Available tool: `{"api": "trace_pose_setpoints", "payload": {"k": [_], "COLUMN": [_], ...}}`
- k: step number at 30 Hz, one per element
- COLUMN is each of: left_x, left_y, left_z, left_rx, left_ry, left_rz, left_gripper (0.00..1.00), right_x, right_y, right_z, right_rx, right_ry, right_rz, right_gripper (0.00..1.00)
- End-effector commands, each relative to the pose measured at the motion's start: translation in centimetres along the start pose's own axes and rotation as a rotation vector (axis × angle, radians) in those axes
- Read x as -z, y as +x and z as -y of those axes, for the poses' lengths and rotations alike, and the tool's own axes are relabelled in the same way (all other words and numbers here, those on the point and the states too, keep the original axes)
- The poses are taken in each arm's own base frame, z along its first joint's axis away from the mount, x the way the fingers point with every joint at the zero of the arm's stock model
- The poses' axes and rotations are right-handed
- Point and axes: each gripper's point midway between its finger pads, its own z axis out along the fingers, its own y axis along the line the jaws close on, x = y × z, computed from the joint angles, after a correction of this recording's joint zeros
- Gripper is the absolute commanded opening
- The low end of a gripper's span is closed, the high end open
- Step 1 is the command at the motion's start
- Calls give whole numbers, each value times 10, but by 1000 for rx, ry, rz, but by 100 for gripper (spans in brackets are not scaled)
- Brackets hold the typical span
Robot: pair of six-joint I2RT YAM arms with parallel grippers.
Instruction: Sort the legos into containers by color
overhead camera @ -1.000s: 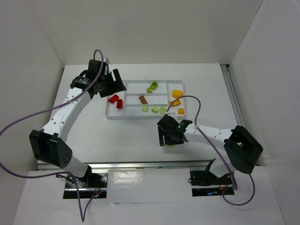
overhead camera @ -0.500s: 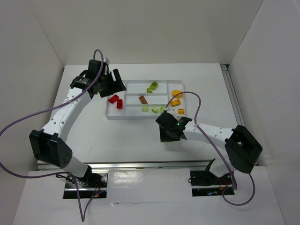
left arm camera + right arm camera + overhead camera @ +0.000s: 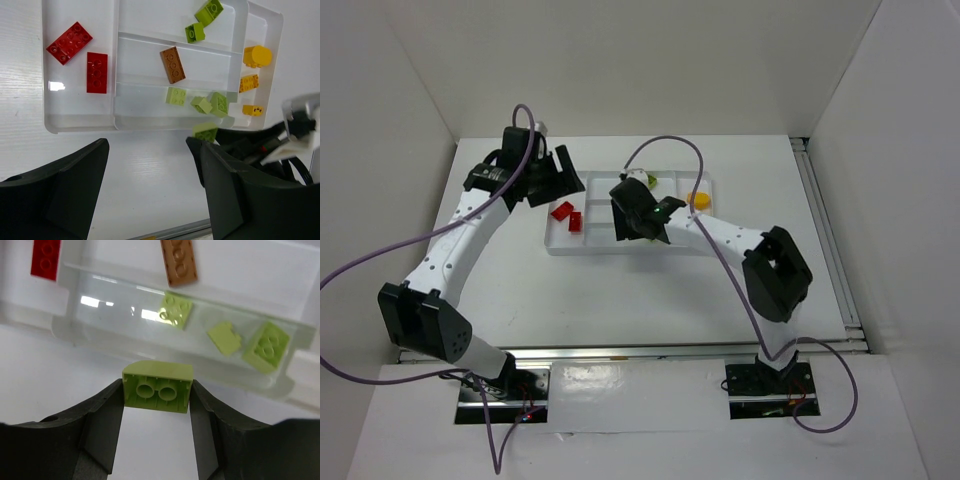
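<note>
Right claw (image 3: 156,399): clamped on a lime green brick (image 3: 158,386), whose hollow underside faces the wrist camera
Brick's place: above the surface (image 3: 45,370), over the tray (image 3: 65,327), above the compartment holding three lime bricks (image 3: 175,310)
Left claw (image 3: 150,190): fingers apart, empty, hanging beside the tray
Risk: a release made too soon would likely drop the brick onto the surface, while an overshoot could land it with the brown brick (image 3: 172,65)
Views: both wrists show the clamp; the top view hides the brick under the arm; the left wrist shows the whole tray, with the red bricks (image 3: 96,72) at one end
</note>
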Motion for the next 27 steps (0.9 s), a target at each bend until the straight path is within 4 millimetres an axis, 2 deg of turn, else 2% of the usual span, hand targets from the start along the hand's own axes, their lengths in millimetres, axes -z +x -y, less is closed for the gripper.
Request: {"api": "trace_pose_setpoints", "payload": {"k": [1, 5, 7, 8, 10, 11, 13, 16, 17, 18, 20, 21, 22, 24, 25, 26, 27], "left_x": [19, 22, 26, 26, 24, 27, 28, 28, 31, 31, 31, 31, 31, 31, 32, 32, 32], "left_y": [-11, -13, -14, -16, -13, -15, -13, -14, -15, -16, -16, -14, -13, -13, -15, -15, -15], "left_z": [-6, -16, -15, -18, -20, -19, -20, -23, -22, -22, -22, -23, -23, -23, -26, -26, -26], "left_rx": [-5, 19, 18, 24, 25, 24, 25, 31, 30, 30, 30, 31, 31, 22, 28, 28, 28], "left_ry": [1, -24, -18, -24, -28, -24, -28, -34, -30, -30, -30, -34, -34, -35, -40, -40, -40], "left_rz": [58, 65, 76, 79, 72, 79, 72, 75, 83, 83, 83, 75, 75, 75, 79, 79, 79], "left_gripper": [84, 84, 84, 84, 84, 84, 84, 84, 84, 84, 84, 84, 84, 84, 84, 84, 84], "right_x": [-19, -41, -45, -54, -57, -57, -60, -45, -43, -28, -16, 8, 12, 31, 52, 55, 62], "right_y": [-40, -46, -49, -44, -48, -48, -46, -56, -60, -68, -71, -84, -73, -75, -76, -60, -57], "right_z": [-18, -35, -45, -45, -50, -50, -51, -44, -30, -24, 5, 26, 49, 95, 112, 132, 156], "right_rx": [34, 31, 29, 33, 33, 33, 26, 12, -6, -29, -71, -100, -133, -197, -247, -257, -294], "right_ry": [-36, -74, -110, -104, -114, -115, -110, -82, -32, -12, 76, 157, 226, 353, 381, 428, 477], "right_rz": [81, 82, 81, 68, 66, 66, 56, 83, 99, 121, 140, 206, 202, 241, 257, 231, 232], "right_gripper": [58, 58, 58, 61, 67, 76, 86, 98, 100, 100, 100, 100, 100, 100, 100, 100, 100]}}
